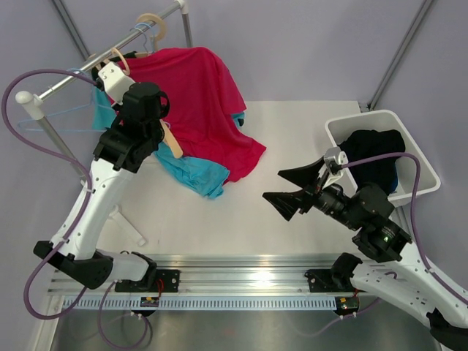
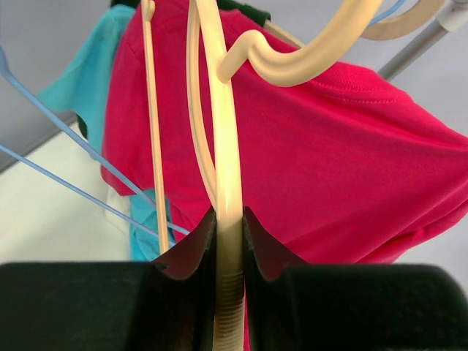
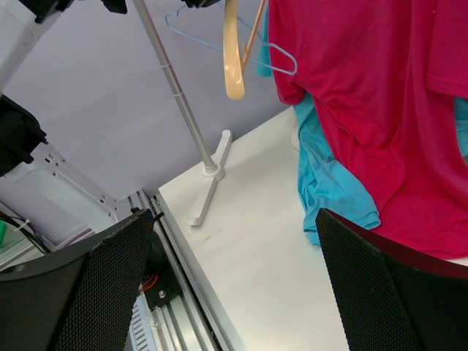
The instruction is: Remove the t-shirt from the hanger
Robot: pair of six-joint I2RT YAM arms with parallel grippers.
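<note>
Overhead, white table [image 1: 292, 139], lilac walls [image 1: 292, 44], left jaws clamped on cream hanger [image 2: 228, 183], right jaws apart, red t-shirt [image 1: 197, 95] draped.

Pink t-shirt [image 2: 329, 161] of soft, matt knitted cloth with a stitched collar. Cream hanger [image 2: 227, 168], smooth and slightly glossy, possibly plastic. Shiny metal rail [image 1: 62, 80]. Smooth, matt white bench [image 1: 292, 146]. Right tool [image 3: 235, 219] is black, with finely dimpled matt faces.

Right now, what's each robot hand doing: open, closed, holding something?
Left hand: closed on the cream hanger.
Right hand: open, holding nothing.
</note>
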